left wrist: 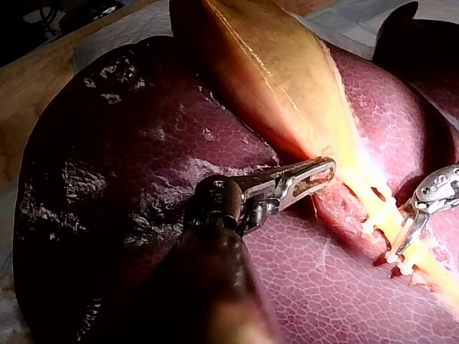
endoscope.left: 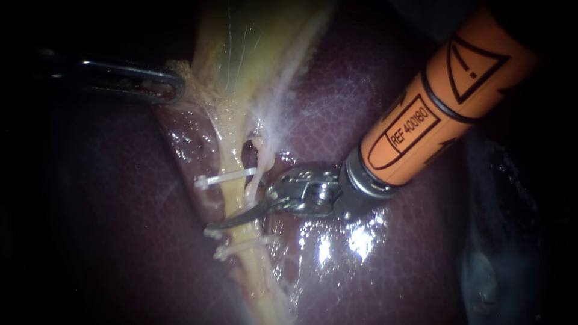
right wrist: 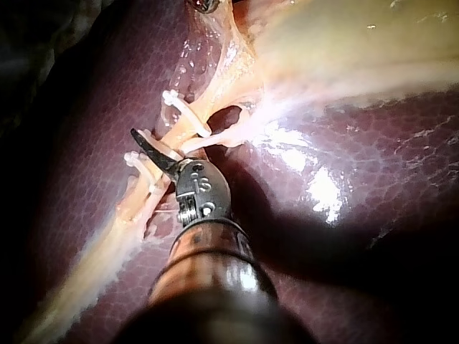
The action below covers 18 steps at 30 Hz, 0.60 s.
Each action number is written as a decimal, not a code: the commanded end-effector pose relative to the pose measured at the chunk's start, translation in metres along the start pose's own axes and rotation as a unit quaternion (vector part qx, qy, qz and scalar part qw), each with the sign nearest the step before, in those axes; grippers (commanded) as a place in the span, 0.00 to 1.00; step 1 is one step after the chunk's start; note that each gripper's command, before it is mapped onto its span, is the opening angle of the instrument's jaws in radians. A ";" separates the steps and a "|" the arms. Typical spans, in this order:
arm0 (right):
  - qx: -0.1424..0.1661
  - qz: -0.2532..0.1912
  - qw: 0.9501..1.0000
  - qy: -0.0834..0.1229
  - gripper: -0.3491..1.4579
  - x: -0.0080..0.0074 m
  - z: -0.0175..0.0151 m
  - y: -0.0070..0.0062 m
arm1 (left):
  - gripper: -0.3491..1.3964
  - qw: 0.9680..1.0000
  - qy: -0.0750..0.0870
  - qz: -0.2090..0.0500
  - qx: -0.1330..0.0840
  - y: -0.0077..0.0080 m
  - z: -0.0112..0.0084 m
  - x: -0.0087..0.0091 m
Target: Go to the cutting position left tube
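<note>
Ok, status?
Left instrument jaws shut on gallbladder. Right instrument tip across left tube, between clips. Nothing blocking.

The dark, slender left instrument [endoscope.left: 165,84] has its jaws clamped on the yellow-green gallbladder [endoscope.left: 253,42], up from the pale yellow tube [endoscope.left: 232,180]; the orange-sleeved right instrument [endoscope.left: 238,218] (steel wrist bent) lays its curved tip across that tube.

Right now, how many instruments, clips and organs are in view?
Instruments: 2 (left instrument, right instrument)
Clips: 3
Organs: 2 (liver, gallbladder)
Total: 7
</note>
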 end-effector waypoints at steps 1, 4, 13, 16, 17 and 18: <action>0.001 0.003 1.000 0.000 0.94 -0.0001 0.0000 0.0000 | 0.00 1.000 0.000 0.000 0.000 0.0000 0.0000 0.0000; 0.004 0.011 1.000 -0.001 0.94 -0.0004 -0.0002 -0.0001 | 0.00 1.000 0.000 -0.003 0.002 0.0000 0.0000 0.0000; 0.005 0.018 1.000 -0.020 0.95 -0.0022 -0.0031 -0.0001 | 0.00 1.000 0.000 -0.003 0.002 -0.0001 -0.0002 0.0000; 0.002 0.020 0.999 -0.037 0.95 -0.0029 -0.0041 -0.0002 | 0.00 1.000 0.000 -0.003 0.002 -0.0001 -0.0002 0.0000; 0.001 0.019 0.999 -0.041 0.95 -0.0031 -0.0043 -0.0002 | 0.00 1.000 0.000 -0.003 0.002 -0.0001 -0.0002 0.0000; 0.001 0.022 0.999 -0.044 0.95 -0.0032 -0.0046 -0.0002 | 0.00 1.000 0.000 -0.003 0.002 -0.0001 -0.0002 0.0000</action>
